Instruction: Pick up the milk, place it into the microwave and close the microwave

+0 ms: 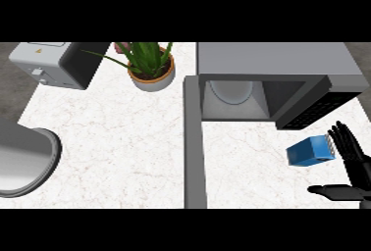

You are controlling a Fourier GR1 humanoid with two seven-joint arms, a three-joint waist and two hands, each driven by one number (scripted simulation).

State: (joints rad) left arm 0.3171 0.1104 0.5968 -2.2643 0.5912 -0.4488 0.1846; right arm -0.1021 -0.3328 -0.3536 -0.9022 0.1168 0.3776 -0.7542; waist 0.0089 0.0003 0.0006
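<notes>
White marbled counter (123, 142), matte grey boxy microwave (275, 61) with door (194, 147) swung open, round plate inside. Blue boxy milk carton (311, 151) lies on counter in front of microwave, right side. Black right hand (351, 166) just beside carton, fingers straight, thumb spread, holding nothing; contact unclear. Potted plant (150, 66), grey toaster (45, 63) at back

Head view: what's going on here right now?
The robot's right hand is open beside the blue milk carton, which lies on the counter in front of the microwave. The hand has not closed on the carton. The microwave door stands open. The left hand is out of view.
</notes>
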